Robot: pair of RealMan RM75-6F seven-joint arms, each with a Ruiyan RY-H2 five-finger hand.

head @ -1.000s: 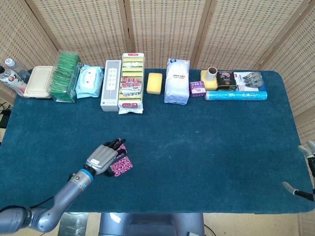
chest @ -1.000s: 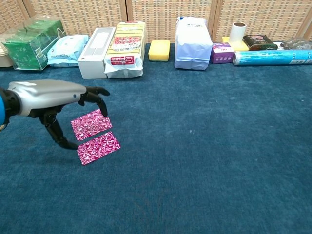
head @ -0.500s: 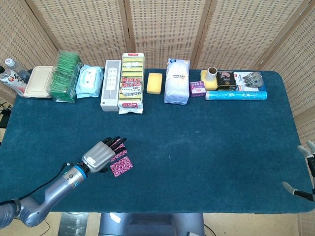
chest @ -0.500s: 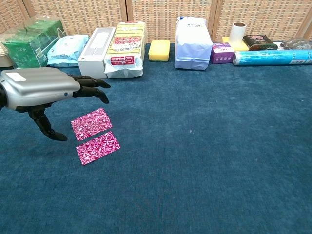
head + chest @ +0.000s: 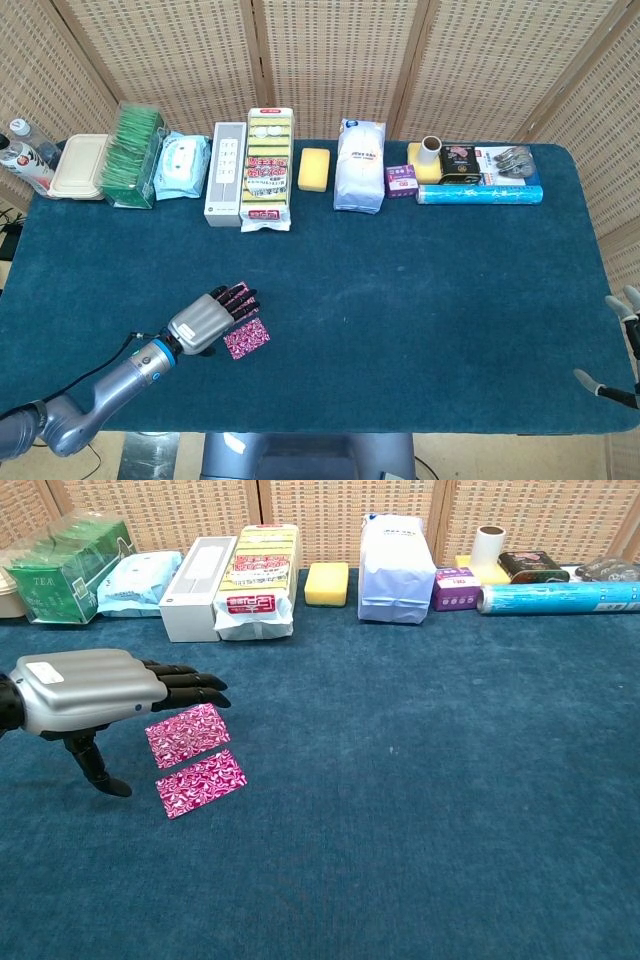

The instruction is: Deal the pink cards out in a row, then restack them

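Left hand [image 5: 95, 690], metallic grey, hovers empty, fingers spread, over two patterned pink cards [image 5: 193, 756].

Silver left hand [image 5: 85, 688], black fingers [image 5: 185, 683]

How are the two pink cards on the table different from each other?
The far pink card lies closer to the row of packages; the near pink card lies closer to the table's front edge. The far card sits just under the left robot hand's fingertips; the near card has nothing over it. Both lie flat, tilted alike, with the same swirly pink pattern.
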